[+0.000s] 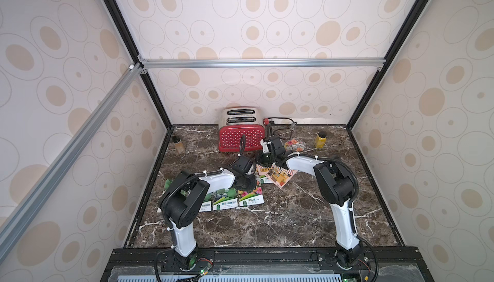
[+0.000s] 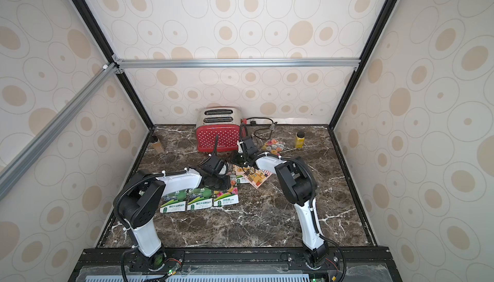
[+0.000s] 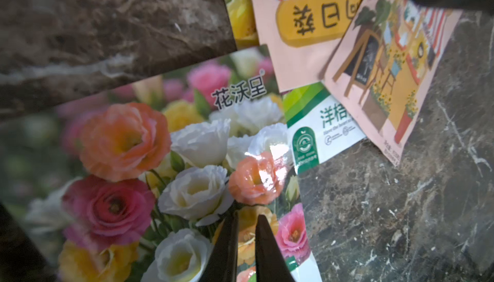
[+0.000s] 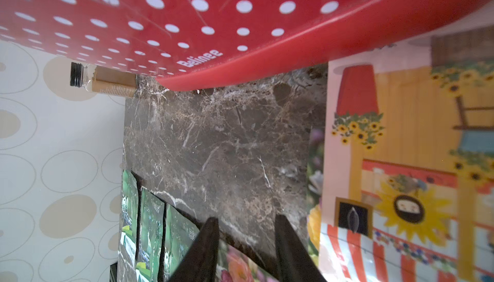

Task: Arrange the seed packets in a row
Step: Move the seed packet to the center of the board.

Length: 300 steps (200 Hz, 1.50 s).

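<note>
- Dark brown marble table, with a red white-dotted toaster parked at the back.
- Green gourd-print seed packets and a flower-print seed packet with a white bottom band lie side by side in a row near the front left.
- Two peach shop-drawing seed packets overlap in a messy mid-table pile, on top of flower ones.
- Left end effector: closed, tips down on the row's flower packet. Can't tell if it's pinched.
- Right end effector: jaws apart, nothing in it, low beside the pile.

Red dotted toaster, yellow bottle, brown jar, marble tabletop
</note>
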Each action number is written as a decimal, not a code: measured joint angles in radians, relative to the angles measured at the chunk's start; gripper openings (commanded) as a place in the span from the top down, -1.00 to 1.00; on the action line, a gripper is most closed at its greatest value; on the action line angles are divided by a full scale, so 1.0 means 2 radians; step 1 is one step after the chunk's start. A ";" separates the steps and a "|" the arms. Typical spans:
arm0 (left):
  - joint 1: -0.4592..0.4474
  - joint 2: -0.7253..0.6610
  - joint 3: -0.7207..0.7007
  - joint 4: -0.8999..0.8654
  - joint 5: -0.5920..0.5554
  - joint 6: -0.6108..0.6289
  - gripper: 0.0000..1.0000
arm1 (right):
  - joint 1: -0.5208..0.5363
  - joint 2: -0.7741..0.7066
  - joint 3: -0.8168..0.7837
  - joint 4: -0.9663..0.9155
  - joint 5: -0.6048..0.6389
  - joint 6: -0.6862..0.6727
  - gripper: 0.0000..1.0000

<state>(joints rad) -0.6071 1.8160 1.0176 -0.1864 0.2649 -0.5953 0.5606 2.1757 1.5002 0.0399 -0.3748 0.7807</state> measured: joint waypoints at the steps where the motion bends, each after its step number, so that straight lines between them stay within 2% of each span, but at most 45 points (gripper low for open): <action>1: 0.000 0.000 0.000 0.000 0.000 0.000 0.69 | 0.000 0.001 0.001 -0.001 0.000 0.000 0.24; 58: -0.001 0.000 -0.001 0.004 0.000 0.000 0.70 | -0.001 0.024 0.039 -0.034 -0.006 -0.006 0.24; 179: -0.001 0.001 -0.006 0.018 0.004 0.000 0.71 | -0.031 0.032 0.058 -0.149 0.006 -0.049 0.27; 210: -0.001 0.001 -0.006 0.019 0.004 0.000 0.71 | -0.050 0.005 0.011 -0.134 0.005 -0.058 0.27; 242: -0.001 0.001 -0.007 0.021 0.004 0.000 0.71 | -0.092 -0.032 -0.042 -0.134 0.004 -0.069 0.29; 300: -0.001 0.001 -0.008 0.022 0.004 0.000 0.71 | -0.154 -0.048 -0.062 -0.141 0.005 -0.092 0.29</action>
<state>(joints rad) -0.6090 1.8175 1.0023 -0.1432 0.2722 -0.5957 0.2535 2.0800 1.3758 -0.2420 -0.3645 0.5972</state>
